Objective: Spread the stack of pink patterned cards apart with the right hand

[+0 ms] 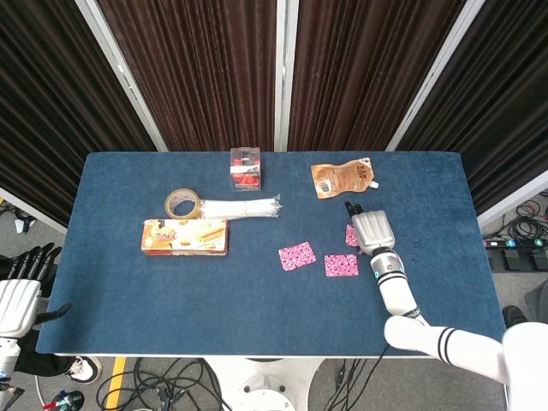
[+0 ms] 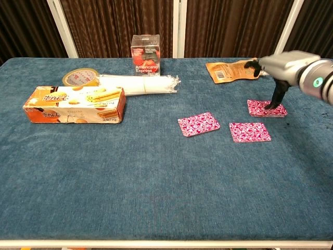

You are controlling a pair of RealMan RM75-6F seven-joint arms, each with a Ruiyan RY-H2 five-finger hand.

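Note:
The pink patterned card stack (image 2: 264, 108) lies at the right of the blue table (image 2: 156, 177); in the head view only its left edge (image 1: 351, 235) shows beside the hand. My right hand (image 2: 291, 70) hovers over it, one fingertip (image 2: 272, 105) pressing down on the stack while the other fingers reach out flat to the left. From above, the right hand (image 1: 371, 231) covers most of the stack. Two single pink cards (image 2: 199, 124) (image 2: 250, 132) lie apart to the left and front. My left hand (image 1: 17, 295) hangs off the table's near left corner, holding nothing.
An orange pouch (image 2: 231, 70) lies just behind the right hand. A clear box (image 2: 145, 54) stands at the back middle. A tape roll (image 2: 80, 77), a white bundle of sticks (image 2: 138, 84) and a biscuit box (image 2: 74, 105) sit at the left.

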